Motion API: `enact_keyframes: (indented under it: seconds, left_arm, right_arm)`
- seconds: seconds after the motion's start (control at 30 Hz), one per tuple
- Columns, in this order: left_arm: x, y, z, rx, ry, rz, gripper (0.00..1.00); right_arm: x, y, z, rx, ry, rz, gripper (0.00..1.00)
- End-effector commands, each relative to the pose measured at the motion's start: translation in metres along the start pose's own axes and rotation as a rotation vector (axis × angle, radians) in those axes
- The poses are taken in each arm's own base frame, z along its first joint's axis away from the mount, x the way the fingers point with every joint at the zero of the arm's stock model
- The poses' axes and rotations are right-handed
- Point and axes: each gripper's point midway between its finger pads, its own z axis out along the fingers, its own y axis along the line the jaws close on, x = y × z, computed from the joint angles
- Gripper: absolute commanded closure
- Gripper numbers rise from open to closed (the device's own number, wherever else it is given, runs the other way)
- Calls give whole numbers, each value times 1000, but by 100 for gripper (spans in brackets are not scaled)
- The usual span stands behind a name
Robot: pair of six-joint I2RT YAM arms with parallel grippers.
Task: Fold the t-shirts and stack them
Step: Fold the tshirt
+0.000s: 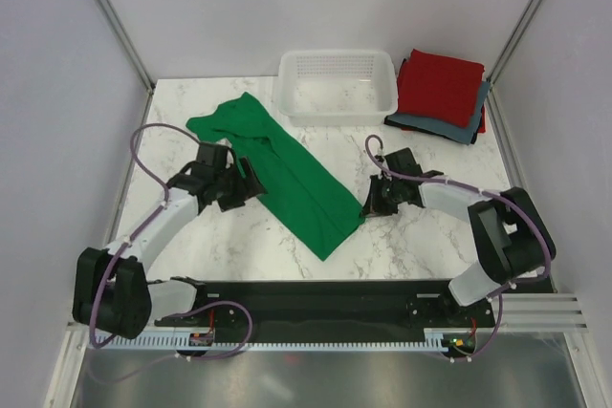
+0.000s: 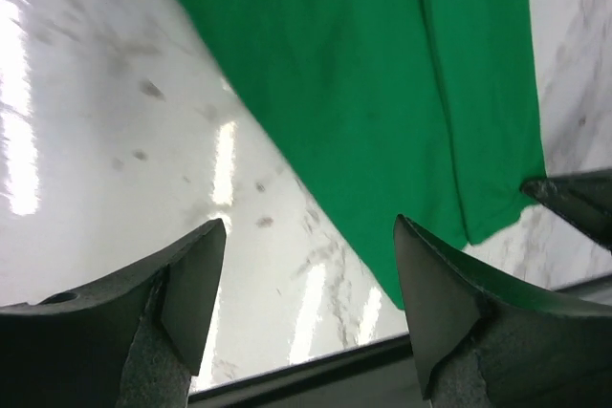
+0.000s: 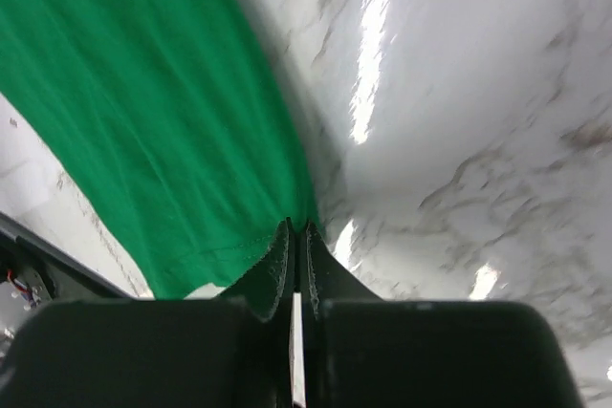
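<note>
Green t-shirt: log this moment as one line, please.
green t-shirt: long strip, lying diagonal | left gripper: open over its edge | right gripper: shut on its edge | stack: red t-shirt on top

That bright green cloth t-shirt (image 1: 287, 174) looks soft and matt, faintly creased. The white marble-look tabletop (image 1: 421, 246) is smooth and super glossy, glare streaks everywhere. The white mesh basket (image 1: 287, 93) reads as plastic. The folded red cloth shirt (image 1: 438, 83) is matt too.

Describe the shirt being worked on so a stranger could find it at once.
On the marble table, look just in front of the white mesh basket: a long cloth lies diagonally there. It is the green t-shirt, the only one not fully folded yet; the red and grey-blue shirts sit stacked at the far right.
</note>
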Motion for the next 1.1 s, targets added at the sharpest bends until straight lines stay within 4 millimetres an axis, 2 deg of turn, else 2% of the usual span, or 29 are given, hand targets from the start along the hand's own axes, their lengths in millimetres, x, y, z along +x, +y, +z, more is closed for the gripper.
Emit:
enact_keyframes:
  seconds: [0.0,0.03,0.07,0.13,0.17,0.27,0.3,0.47,0.6,0.87,0.9,1.07]
  left_arm:
    - [49,-38,-9,112,43,35,22]
    - [59,-41,-11,120,56,16,22]
    - [79,-43,-17,145,76,37,23]
    - [98,-41,-22,156,94,14,24]
    - [111,-38,-29,178,101,27,24]
    - [134,-25,-33,177,133,19,24]
    - [140,-28,-39,215,149,22,24]
    - [184,-18,-41,227,264,20,29]
    - [206,-10,-37,190,299,4,33]
    - [241,-8,-28,171,346,25,34]
    - [242,-15,-27,200,341,20,35]
    - [246,-21,-18,179,326,34,37]
  right_arm:
    - [26,31,-14,-73,-4,10,100]
    - [30,41,-21,-96,-22,1,100]
    - [43,51,-22,-114,-2,26,100]
    - [63,61,-29,-170,6,47,100]
    - [80,61,-28,-180,34,55,100]
    - [90,79,-39,-240,9,63,100]
    - [94,81,-40,-235,11,59,100]
    - [107,95,-42,-231,22,28,100]
    - [107,93,-37,-199,3,27,100]
    - [109,87,-33,-186,-9,18,100]
    - [110,87,-33,-186,-8,13,100]
    - [110,86,-33,-186,-6,7,100]
